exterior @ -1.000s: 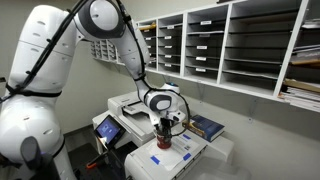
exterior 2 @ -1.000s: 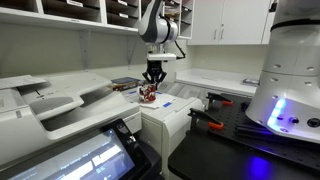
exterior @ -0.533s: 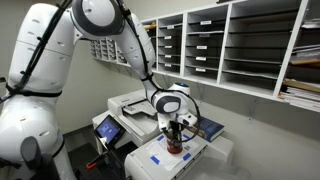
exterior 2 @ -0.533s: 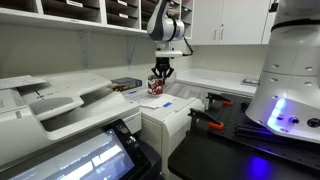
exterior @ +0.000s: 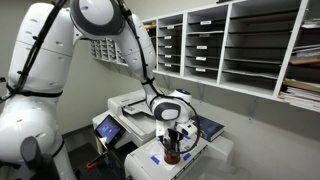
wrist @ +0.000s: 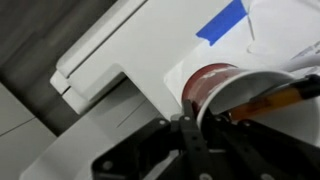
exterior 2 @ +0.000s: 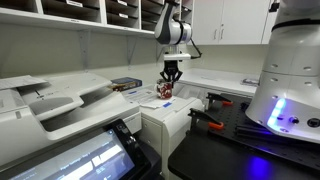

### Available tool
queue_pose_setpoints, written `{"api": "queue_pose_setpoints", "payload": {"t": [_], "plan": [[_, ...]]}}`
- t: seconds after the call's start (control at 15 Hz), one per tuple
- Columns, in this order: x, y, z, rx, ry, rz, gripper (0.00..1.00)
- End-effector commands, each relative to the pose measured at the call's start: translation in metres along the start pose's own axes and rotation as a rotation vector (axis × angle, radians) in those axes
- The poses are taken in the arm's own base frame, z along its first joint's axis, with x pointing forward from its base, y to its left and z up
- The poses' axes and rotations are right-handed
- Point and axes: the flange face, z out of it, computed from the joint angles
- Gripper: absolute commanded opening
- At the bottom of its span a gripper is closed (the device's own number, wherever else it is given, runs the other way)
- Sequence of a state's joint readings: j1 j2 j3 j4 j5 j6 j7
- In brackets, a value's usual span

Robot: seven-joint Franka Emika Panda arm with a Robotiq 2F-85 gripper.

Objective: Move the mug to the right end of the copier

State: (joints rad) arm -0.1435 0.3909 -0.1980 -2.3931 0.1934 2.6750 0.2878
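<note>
Gripper [exterior 2: 168, 83] clamped on mug [exterior 2: 167, 92], low over copier [exterior 2: 60, 100] end. Let go too near the edge and it likely tips off.

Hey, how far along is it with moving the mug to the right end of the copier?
Done: the mug is gripped and already at the blue-labelled white end of the copier. In hand: the tool holds it there. Left: setting it down, if it isn't touching already, which I cannot tell, then releasing.

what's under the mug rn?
A white sheet of paper on the copier's top, with a blue label nearby. The gripper holds the mug; whether its base touches the top is hidden.
</note>
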Motion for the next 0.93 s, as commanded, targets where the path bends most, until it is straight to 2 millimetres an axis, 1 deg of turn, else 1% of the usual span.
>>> {"api": "queue_pose_setpoints", "payload": {"t": [0.0,0.13,0.4,0.53,0.67,0.87], "plan": [[-0.017,0.012,-0.013,0.057,-0.027,-0.013,0.03],[-0.025,0.020,-0.017,0.078,-0.026,-0.027,0.03],[-0.035,0.036,-0.019,0.072,-0.020,-0.021,0.03],[-0.041,0.042,-0.015,0.058,-0.026,-0.018,0.03],[-0.046,0.045,-0.007,0.039,-0.016,-0.022,0.03],[-0.047,0.046,0.000,0.020,0.034,-0.030,0.03]]}}
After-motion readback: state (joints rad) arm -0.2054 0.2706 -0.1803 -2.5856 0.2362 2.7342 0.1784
